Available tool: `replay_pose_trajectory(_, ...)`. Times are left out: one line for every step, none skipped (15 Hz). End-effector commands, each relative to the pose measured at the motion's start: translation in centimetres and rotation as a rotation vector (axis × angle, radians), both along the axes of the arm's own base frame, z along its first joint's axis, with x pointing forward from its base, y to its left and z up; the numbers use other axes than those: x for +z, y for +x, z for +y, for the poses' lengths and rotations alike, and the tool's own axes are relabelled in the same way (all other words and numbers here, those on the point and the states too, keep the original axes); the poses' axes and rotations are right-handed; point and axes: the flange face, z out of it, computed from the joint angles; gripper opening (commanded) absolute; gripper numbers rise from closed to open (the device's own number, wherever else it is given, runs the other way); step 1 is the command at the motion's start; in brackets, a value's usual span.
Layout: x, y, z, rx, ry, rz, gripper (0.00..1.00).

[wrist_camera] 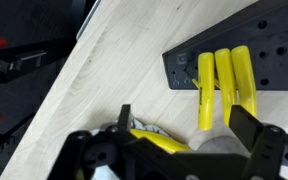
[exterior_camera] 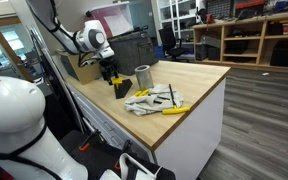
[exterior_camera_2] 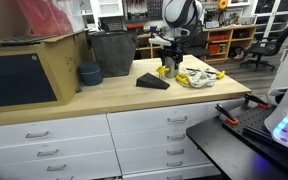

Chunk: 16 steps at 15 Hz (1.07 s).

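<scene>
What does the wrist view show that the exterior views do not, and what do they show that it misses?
Only the wrist view: the holes in the black rack and three yellow pieces side by side at its edge. Only the exterior views: the whole metal cup, the drawers and the workshop behind. Both: the open gripper above the wooden counter.
</scene>
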Motion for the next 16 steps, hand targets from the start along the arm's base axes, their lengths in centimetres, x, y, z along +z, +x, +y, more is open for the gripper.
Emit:
replay_pose_trajectory(2.0, -0.5, -0.1, 0.018, -0.002, -0.054, 1.0)
replay_pose_trajectory(2.3, -0.5, 0.0, 0.037, 0.007, -0.05, 1.0)
replay_pose_trajectory(2.7, -0.5, 0.2, 0.053, 0.011, -0.049, 1.0)
replay_pose_trajectory(3.0, -0.5, 0.4, 0.088, 0.015, -0.043, 1.0)
replay_pose_trajectory(3.4, -0.6, 0.4, 0.124, 0.005, -0.04, 1.0)
replay_pose_trajectory(3.7, -0.8, 0.6, 0.197, 0.02, -0.025, 1.0)
replay_pose_trajectory(4.1, -1.0, 0.6, 0.267, 0.029, -0.015, 1.0)
replay_pose_trajectory(4.3, -1.3, 0.6, 0.325, 0.028, 0.004, 1.0)
replay_pose_trajectory(4.7, -1.8, 0.6, 0.38, 0.061, 0.008, 1.0)
replay_pose_trajectory(4.9, -2.2, 0.1, 0.435, 0.071, 0.031, 1.0)
replay_pose_trajectory(5.1, -2.6, -0.6, 0.492, 0.078, 0.047, 1.0)
replay_pose_trajectory(5.4, -3.0, -1.6, 0.552, 0.082, 0.07, 1.0)
replay_pose_trajectory(5.4, -3.4, -2.7, 0.612, 0.08, 0.094, 1.0)
replay_pose_trajectory(5.4, -3.8, -3.8, 0.668, 0.073, 0.129, 1.0)
replay_pose_trajectory(5.1, -4.2, -4.9, 0.719, 0.066, 0.165, 1.0)
replay_pose_trajectory(4.5, -4.4, -5.9, 0.766, 0.061, 0.207, 1.0)
